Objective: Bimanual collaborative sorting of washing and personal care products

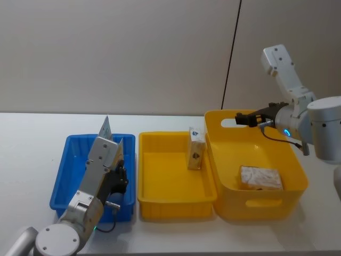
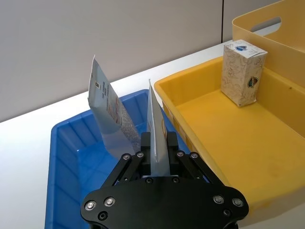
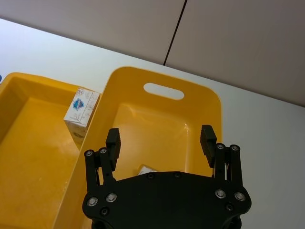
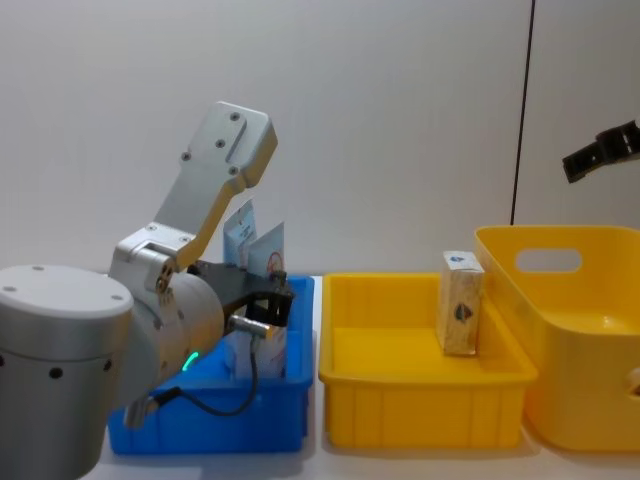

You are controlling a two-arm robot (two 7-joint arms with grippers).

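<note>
The deep yellow bin (image 1: 229, 176) lies under the spread right tool (image 3: 161, 140). In the blue bin (image 1: 59, 181) the left tool (image 2: 158, 143) pinches a tube (image 2: 155, 114), long axis upright, crimped end up. A second tube (image 2: 109, 119) leans beside it. A box (image 1: 196, 148) stands upright in the shallow yellow bin (image 1: 160, 170).

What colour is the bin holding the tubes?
The bin is blue; best seen in left wrist view.

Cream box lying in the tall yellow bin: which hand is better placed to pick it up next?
Right. The right hand hangs open above the tall yellow bin where the cream box lies. The left hand is over the blue bin, shut on a tube.
</note>
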